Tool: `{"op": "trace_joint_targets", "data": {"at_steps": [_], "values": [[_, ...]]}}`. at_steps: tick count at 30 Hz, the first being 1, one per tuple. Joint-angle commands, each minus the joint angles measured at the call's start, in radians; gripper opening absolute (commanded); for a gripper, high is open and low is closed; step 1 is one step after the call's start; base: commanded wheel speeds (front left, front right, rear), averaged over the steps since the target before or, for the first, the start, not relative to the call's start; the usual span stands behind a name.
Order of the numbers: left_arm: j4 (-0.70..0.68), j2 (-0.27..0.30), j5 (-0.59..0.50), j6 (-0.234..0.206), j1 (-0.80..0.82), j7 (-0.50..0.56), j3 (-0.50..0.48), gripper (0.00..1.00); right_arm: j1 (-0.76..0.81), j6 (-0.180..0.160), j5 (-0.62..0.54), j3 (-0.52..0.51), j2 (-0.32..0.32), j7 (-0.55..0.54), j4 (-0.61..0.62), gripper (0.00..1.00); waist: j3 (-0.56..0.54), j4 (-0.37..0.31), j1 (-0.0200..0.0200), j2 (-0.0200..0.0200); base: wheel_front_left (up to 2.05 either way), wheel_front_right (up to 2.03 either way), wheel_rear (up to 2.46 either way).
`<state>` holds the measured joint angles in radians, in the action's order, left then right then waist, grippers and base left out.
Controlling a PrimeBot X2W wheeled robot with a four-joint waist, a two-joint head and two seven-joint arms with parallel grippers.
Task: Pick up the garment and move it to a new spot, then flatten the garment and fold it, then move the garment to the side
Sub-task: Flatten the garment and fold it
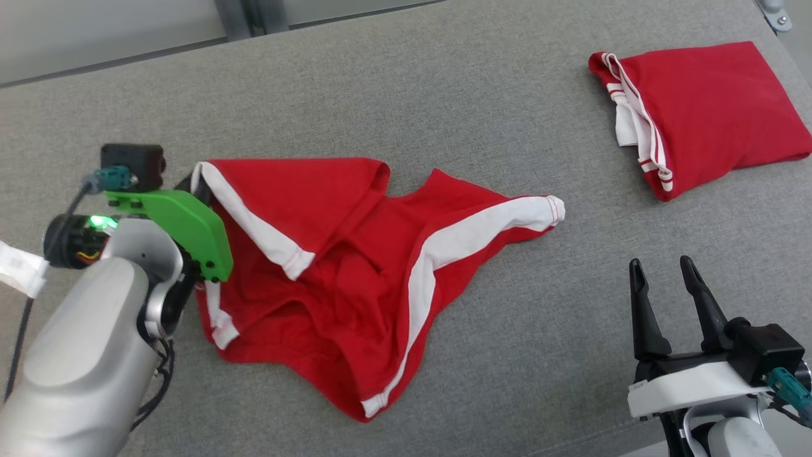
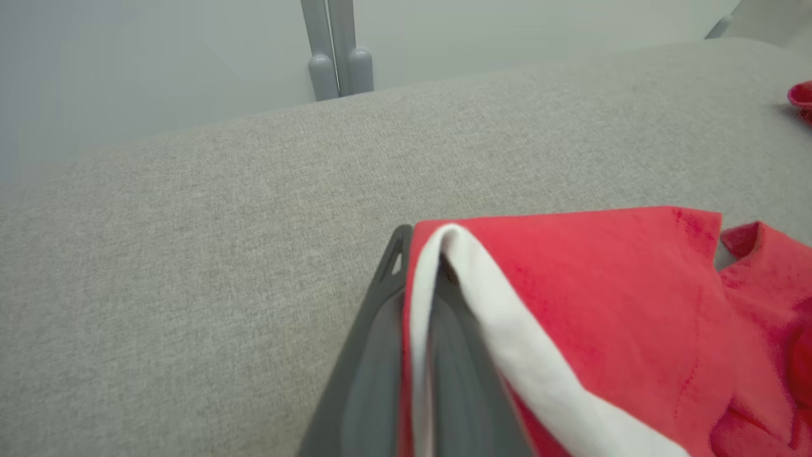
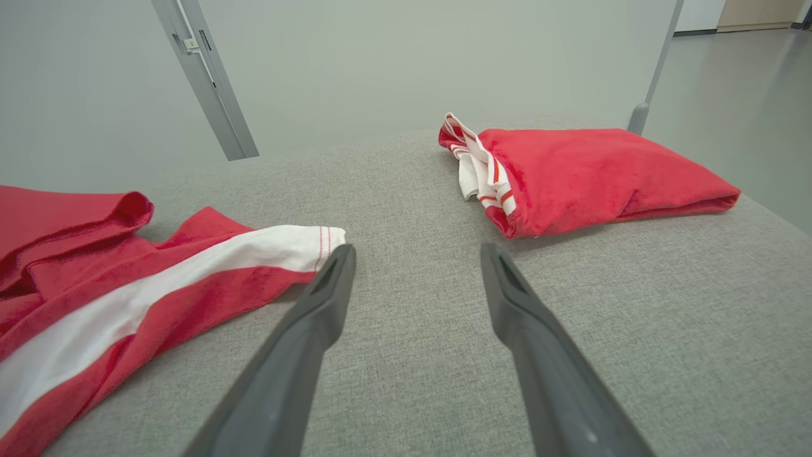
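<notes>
A crumpled red garment (image 1: 355, 273) with white stripes lies spread on the grey fabric surface (image 1: 444, 95), left of centre. My left gripper (image 1: 198, 182) is at the garment's upper left corner, shut on its white-trimmed edge. In the left wrist view that white edge (image 2: 469, 279) is pinched between the dark fingers (image 2: 387, 304) of the left gripper (image 2: 422, 254). My right gripper (image 1: 661, 266) stands open at the lower right, apart from the cloth. In the right wrist view the right gripper (image 3: 417, 254) is empty, and the garment's white stripe end (image 3: 298, 244) lies just left of its left finger.
A second red garment (image 1: 704, 114), folded, lies at the far right (image 3: 590, 171); its corner shows at the edge of the left wrist view (image 2: 800, 98). Metal posts (image 2: 336, 57) stand behind the surface's far edge. Bare grey fabric runs between the two garments.
</notes>
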<state>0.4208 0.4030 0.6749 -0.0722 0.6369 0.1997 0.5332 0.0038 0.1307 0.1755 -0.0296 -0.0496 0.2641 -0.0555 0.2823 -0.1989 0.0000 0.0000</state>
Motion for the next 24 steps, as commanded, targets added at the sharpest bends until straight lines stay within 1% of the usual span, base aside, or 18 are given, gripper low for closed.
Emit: {"op": "trace_joint_targets", "data": {"at_steps": [1,2,3,4,5,8,9,13,15,16,18,20,22,24], "values": [[0.039,0.009,-0.012,-0.005,0.035,-0.023,-0.008,0.13,-0.014,0.0,-0.003,-0.002,-0.002,0.0,0.0,1.0,0.01,-0.009,0.0,0.0,0.0,0.0,0.0],[0.066,0.009,-0.021,-0.005,0.057,-0.051,-0.016,0.26,-0.014,0.0,-0.004,-0.001,-0.002,0.0,-0.001,1.0,0.012,-0.011,0.0,0.0,0.0,0.0,0.0],[0.104,0.004,-0.03,-0.01,0.078,-0.082,-0.024,0.45,-0.012,0.0,-0.005,0.0,-0.002,0.0,-0.003,1.0,0.013,-0.013,0.0,0.0,0.0,0.0,0.0],[0.133,-0.002,-0.037,-0.004,0.089,-0.105,-0.024,0.85,-0.011,0.0,-0.006,0.0,-0.002,0.0,-0.005,1.0,0.013,-0.013,0.0,0.0,0.0,0.0,0.0],[0.167,-0.014,-0.041,0.0,0.103,-0.139,-0.023,1.0,-0.008,0.0,-0.007,-0.002,-0.002,0.0,-0.007,1.0,0.012,-0.01,0.0,0.0,0.0,0.0,0.0],[0.248,-0.03,-0.057,0.008,0.121,-0.21,-0.018,1.0,0.004,0.0,-0.012,-0.001,-0.002,0.0,-0.012,1.0,0.001,-0.003,0.0,0.0,0.0,0.0,0.0],[0.292,-0.045,-0.054,0.015,0.108,-0.249,-0.019,1.0,0.009,0.0,-0.015,-0.002,-0.002,0.0,-0.015,1.0,-0.014,0.004,0.0,0.0,0.0,0.0,0.0],[0.324,-0.069,-0.007,0.027,0.031,-0.299,-0.04,1.0,0.022,0.0,-0.024,-0.013,-0.002,0.0,-0.014,1.0,-0.05,0.023,0.0,0.0,0.0,0.0,0.0],[0.291,-0.087,0.025,0.023,-0.021,-0.321,-0.062,1.0,0.036,0.0,-0.028,-0.027,-0.002,0.0,-0.014,1.0,-0.07,0.036,0.0,0.0,0.0,0.0,0.0],[0.257,-0.103,0.053,0.033,-0.059,-0.323,-0.066,1.0,0.043,0.0,-0.03,-0.036,-0.002,0.0,-0.013,1.0,-0.079,0.046,0.0,0.0,0.0,0.0,0.0],[0.182,-0.138,0.11,0.035,-0.145,-0.315,-0.088,1.0,0.055,0.0,-0.033,-0.046,-0.002,0.0,-0.008,1.0,-0.095,0.064,0.0,0.0,0.0,0.0,0.0],[0.091,-0.144,0.118,0.025,-0.216,-0.301,-0.073,1.0,0.066,0.0,-0.029,-0.053,-0.002,0.0,-0.004,1.0,-0.105,0.081,0.0,0.0,0.0,0.0,0.0],[-0.014,-0.177,0.151,0.014,-0.289,-0.284,-0.062,1.0,0.074,0.0,-0.025,-0.046,-0.002,0.0,-0.003,1.0,-0.113,0.093,0.0,0.0,0.0,0.0,0.0],[-0.104,-0.19,0.16,-0.004,-0.359,-0.252,-0.032,1.0,0.075,0.0,-0.023,-0.041,-0.002,0.0,-0.002,1.0,-0.115,0.099,0.0,0.0,0.0,0.0,0.0]]}}
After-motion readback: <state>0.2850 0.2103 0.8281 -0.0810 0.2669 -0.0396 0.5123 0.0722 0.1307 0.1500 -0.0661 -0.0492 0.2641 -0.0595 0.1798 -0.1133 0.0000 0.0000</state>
